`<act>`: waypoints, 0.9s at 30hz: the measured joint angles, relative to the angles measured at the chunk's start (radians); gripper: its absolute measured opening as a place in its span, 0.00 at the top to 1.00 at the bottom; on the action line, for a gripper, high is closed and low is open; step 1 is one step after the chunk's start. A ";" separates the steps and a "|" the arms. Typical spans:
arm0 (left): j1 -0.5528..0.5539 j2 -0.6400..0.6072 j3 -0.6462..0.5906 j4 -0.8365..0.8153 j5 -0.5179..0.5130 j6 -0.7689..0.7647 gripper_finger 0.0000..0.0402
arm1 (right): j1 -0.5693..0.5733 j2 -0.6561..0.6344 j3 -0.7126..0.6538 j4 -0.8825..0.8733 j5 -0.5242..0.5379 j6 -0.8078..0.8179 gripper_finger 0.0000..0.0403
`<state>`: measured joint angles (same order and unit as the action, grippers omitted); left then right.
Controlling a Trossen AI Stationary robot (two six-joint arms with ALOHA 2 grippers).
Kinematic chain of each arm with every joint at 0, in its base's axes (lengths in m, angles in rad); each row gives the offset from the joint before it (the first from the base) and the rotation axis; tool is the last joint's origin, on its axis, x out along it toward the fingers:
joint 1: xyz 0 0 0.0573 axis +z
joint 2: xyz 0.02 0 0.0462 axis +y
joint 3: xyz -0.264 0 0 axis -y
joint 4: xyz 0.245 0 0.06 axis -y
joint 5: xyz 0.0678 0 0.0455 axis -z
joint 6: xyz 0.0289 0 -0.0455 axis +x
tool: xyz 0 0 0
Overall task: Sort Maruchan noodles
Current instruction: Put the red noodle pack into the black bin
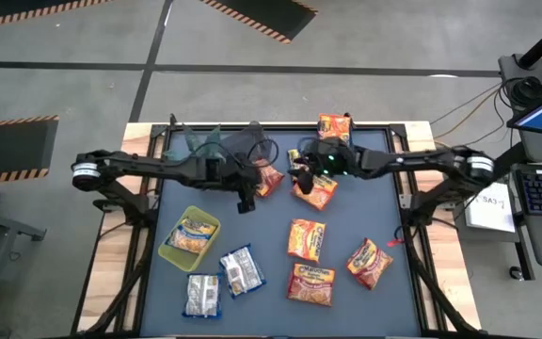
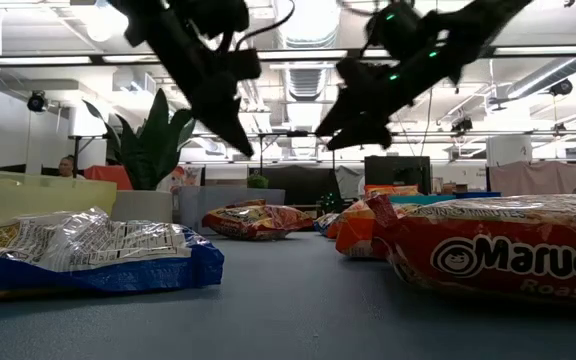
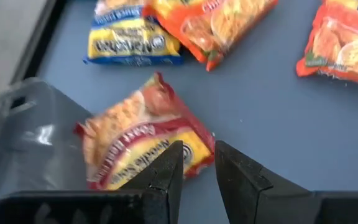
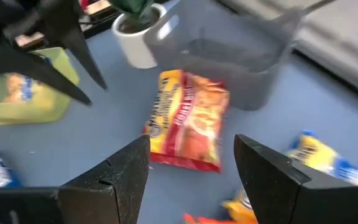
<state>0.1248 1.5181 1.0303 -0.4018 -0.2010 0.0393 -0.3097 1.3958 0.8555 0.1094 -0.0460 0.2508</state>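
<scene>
Closest to the low camera is a red Maruchan packet (image 2: 508,250), lying flat at the lower right of that frame and no part of my next reach. From above, the blue table (image 1: 346,217) fills the middle of the frame. The clear grey bin (image 1: 222,141) sits at its upper centre and the green bin (image 1: 172,247) at lower left.

The packet that matters is the orange-red packet (image 1: 269,179), flat on the table just beside the grey bin's right-hand corner. It lies between my two tools. My right gripper (image 1: 299,176) is just to its right and level with it. My left gripper (image 1: 246,201) is below and to its left.

I judge the right the better placed. In the right wrist view the orange-red packet (image 4: 188,121) sits centred ahead of the gap, its long axis running away from me, so my fingers would close across its short width. Those fingers are spread wide and empty. My left fingers (image 3: 173,162) show only a narrow gap, with nothing in it.
</scene>
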 joint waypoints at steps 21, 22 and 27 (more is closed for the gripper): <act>-0.022 -0.008 -0.123 0.090 -0.028 -0.054 0.81 | -0.097 0.546 0.450 -0.226 -0.114 -0.027 0.46; -0.022 -0.008 -0.123 0.091 -0.028 -0.054 0.81 | -0.093 0.549 0.451 -0.248 -0.125 -0.034 0.46; -0.022 -0.008 -0.124 0.085 -0.027 -0.058 0.81 | -0.043 0.538 0.449 -0.374 -0.190 -0.084 0.50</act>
<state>0.1032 1.5097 0.9066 -0.3172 -0.2283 -0.0185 -0.3530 1.9342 1.3045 -0.2644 -0.2360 0.1671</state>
